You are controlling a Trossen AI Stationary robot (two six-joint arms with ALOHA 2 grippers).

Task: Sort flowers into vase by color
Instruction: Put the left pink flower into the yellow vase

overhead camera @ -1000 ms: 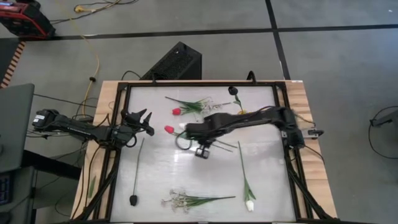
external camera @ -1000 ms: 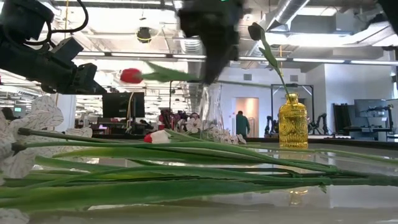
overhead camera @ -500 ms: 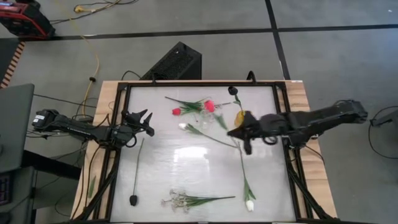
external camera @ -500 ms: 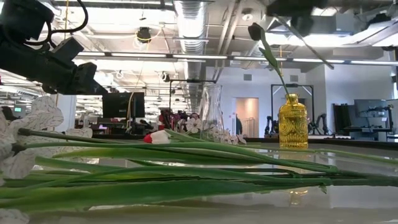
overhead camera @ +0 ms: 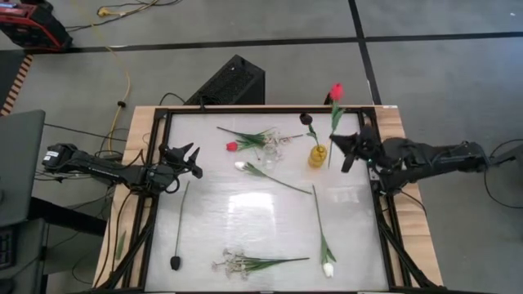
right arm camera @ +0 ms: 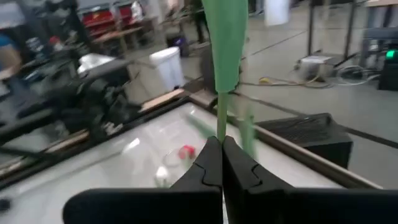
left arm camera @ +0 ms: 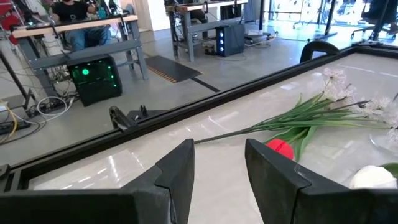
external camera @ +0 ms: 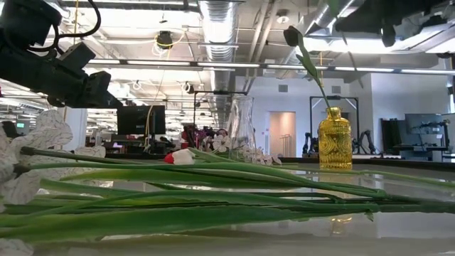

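My right gripper (overhead camera: 345, 149) is near the table's far right, beside the yellow vase (overhead camera: 317, 155), and is shut on a red tulip (overhead camera: 336, 91). The vase holds the dark purple bloom (overhead camera: 305, 119) and also shows in the low view (external camera: 335, 139). My left gripper (overhead camera: 193, 155) is open and empty at the table's left edge. On the table lie a red tulip (overhead camera: 232, 146), two white tulips (overhead camera: 241, 166) (overhead camera: 328, 268), a sprig of white blossoms (overhead camera: 237, 263) and a dark-bloomed flower (overhead camera: 175, 262). A clear vase (external camera: 242, 128) stands near the middle far side. My right gripper pinches the red tulip's green stem (right arm camera: 221, 127) between its two fingers, just below a leaf (right arm camera: 224, 37), on the stem's lower half. The fingers come level from the table's right and lie across the stem. The tulip is lifted clear, its bloom end toward the far edge.
A black frame rail (overhead camera: 376, 163) runs along the table's edges. In the left wrist view the red tulip (left arm camera: 283, 148) and a blossom sprig (left arm camera: 348, 102) lie ahead of the open fingers. A black box (overhead camera: 233, 82) sits on the floor beyond the far edge.
My right gripper has gone from the table's middle toward the right edge and a little farther back, carrying the red tulip. The tulip has been lifted off the table and turned about, so its bloom now points toward the far edge beside the yellow vase.
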